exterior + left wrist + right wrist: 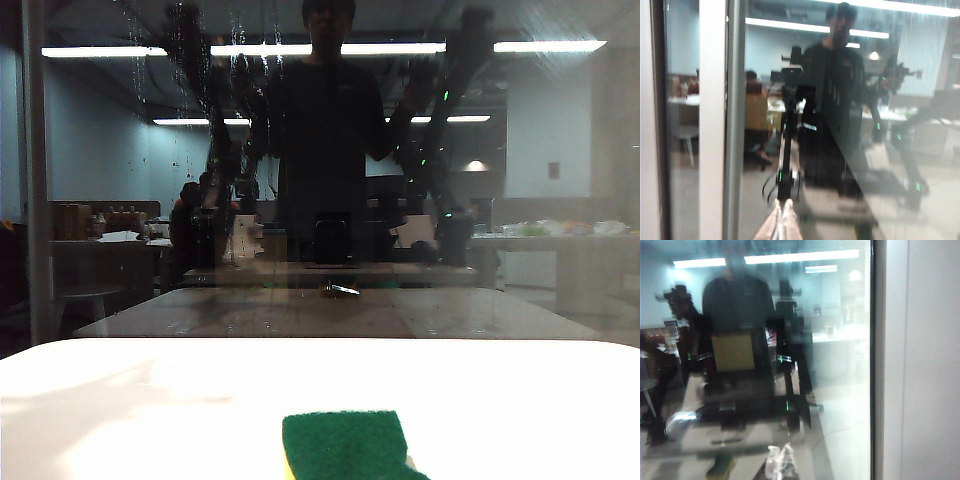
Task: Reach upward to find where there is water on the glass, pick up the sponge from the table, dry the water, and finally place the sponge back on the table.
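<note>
**Meanwhile: both pincers face the pane, the sponge lies alone on the table**

We take the sponge (348, 445) as our landmark. It lies flat on the white table (150, 400), green scouring side up with a sliver of yellow foam showing at its lower edge, close to the table's near edge and a little right of the middle in the exterior view. Nothing touches it, and neither pincer shows in that view except as dark mirrored arms in the pane.

Beyond the sponge, past the far edge of the table, stands the glass (560, 200), dark and full of reflections, with a grey upright frame on its left. High above the sponge and to its left we see the water (240, 60): thin whitish trickles and small droplets running down the upper part of the pane.

From the left wrist view, the left gripper (781, 220) shows only its 2 pale fingertips, pressed together with nothing between them, pointing at the glass (850, 125) close to a pale frame upright. From the right wrist view, the right gripper (780, 460) shows 2 translucent fingertips side by side, blurred; they look closed and empty, pointing at the glass (790, 340) beside its frame. The sponge itself appears in neither wrist view, only its reflection in the glass, so both pincers are well apart from it.
</note>
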Action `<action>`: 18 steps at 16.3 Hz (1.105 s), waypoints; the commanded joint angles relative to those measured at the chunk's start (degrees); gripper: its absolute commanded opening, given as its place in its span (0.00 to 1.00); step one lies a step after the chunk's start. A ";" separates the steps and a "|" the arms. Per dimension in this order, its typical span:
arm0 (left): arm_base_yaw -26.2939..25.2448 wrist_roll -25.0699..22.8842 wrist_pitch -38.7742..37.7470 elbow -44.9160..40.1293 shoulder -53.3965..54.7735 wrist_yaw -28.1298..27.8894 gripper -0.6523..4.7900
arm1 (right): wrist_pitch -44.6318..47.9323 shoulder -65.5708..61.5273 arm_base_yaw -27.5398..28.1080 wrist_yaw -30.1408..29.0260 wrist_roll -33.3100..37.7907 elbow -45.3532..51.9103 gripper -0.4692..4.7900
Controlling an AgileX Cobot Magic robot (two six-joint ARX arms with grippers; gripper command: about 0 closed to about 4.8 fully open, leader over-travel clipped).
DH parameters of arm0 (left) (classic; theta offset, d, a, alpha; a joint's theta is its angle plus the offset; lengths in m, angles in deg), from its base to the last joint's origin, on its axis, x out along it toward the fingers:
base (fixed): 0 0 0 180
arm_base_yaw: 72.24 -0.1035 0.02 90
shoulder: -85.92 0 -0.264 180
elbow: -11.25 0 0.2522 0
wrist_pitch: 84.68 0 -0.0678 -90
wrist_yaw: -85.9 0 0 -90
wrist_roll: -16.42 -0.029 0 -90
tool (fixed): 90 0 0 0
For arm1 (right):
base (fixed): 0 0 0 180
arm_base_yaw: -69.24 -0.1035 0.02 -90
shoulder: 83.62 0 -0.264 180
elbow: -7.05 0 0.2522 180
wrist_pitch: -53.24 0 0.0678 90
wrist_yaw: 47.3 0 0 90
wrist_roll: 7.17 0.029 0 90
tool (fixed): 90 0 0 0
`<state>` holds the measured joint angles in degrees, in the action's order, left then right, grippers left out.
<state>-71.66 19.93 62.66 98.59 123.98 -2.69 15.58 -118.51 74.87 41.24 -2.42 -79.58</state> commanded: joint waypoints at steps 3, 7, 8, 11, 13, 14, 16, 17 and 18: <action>0.07 0.00 -0.61 17.55 16.48 4.17 0.11 | -5.03 -18.95 0.00 -5.66 2.62 -24.30 0.08; 0.07 0.15 -0.72 30.51 29.86 6.40 0.11 | -6.58 -33.31 0.00 -15.19 7.93 -36.81 0.08; 0.07 0.17 -0.76 33.11 32.63 6.45 0.11 | -7.63 -36.22 0.00 -15.17 7.91 -39.17 0.08; 0.07 0.15 -0.02 37.13 37.22 6.58 0.11 | -7.50 -42.03 0.02 -14.49 7.89 -42.62 0.08; 0.07 0.15 1.33 37.20 38.75 6.69 0.11 | -7.48 -43.76 0.00 -14.58 7.89 -43.28 0.08; 0.07 0.17 1.46 37.20 39.23 7.17 0.11 | -7.17 -43.98 -0.02 -14.56 7.85 -43.28 0.08; 0.07 0.15 1.53 37.22 39.85 7.85 0.11 | -5.68 -43.98 0.00 -14.56 7.19 -43.89 0.08; 0.07 0.15 1.86 37.22 40.09 7.87 0.11 | -4.46 -43.78 0.00 -14.60 7.21 -43.98 0.08; 0.07 0.15 1.86 37.22 40.11 7.87 0.11 | -4.87 -43.80 0.00 -14.64 7.21 -44.63 0.08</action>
<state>-71.66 19.95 63.32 135.35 164.22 4.83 9.94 -162.64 74.85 26.58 4.99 -123.38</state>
